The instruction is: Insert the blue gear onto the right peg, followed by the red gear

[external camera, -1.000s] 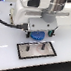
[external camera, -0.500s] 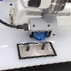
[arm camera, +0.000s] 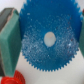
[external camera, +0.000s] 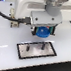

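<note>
The blue gear (arm camera: 47,55) fills the wrist view, a wide bright-blue toothed disc with a pale centre hole. My gripper (arm camera: 45,40) is shut on it, with one teal finger pad (arm camera: 9,37) on its rim and the other just showing at the opposite edge. In the exterior view the gripper (external camera: 43,28) holds the blue gear (external camera: 42,32) above the far edge of the grey plate (external camera: 26,51). A thin dark pin, the right peg (external camera: 42,46), stands on that plate below the gear. The red gear (arm camera: 12,79) lies on the table under the blue gear's edge, partly cut off by the frame.
The plate has a black rim and carries another dark pin (external camera: 29,48) toward the exterior view's left. The white table (external camera: 5,56) spreads around it. The arm's bulky white body (external camera: 35,5) hangs over the back of the scene.
The gripper, still shut on the blue gear, has drifted slightly toward the exterior view's right and lifted the gear off the table. The plate has not moved.
</note>
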Robot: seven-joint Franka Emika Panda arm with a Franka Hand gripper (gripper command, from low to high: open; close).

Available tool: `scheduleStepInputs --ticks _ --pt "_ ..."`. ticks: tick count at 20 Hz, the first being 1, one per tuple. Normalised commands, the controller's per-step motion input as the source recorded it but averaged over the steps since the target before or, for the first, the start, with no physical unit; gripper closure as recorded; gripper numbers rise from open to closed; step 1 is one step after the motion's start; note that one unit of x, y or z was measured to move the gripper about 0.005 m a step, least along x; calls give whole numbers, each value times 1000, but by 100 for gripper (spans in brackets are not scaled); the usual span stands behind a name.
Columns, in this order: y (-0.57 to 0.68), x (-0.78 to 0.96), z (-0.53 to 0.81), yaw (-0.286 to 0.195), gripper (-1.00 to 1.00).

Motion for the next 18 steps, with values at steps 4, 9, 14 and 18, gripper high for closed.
scheduleStepInputs --ticks 4,9,14,18 --pt "-66 713 441 0 100" --pt "-25 733 294 0 100" --pt "-110 611 55 0 100" --pt "-131 454 -3 0 100"
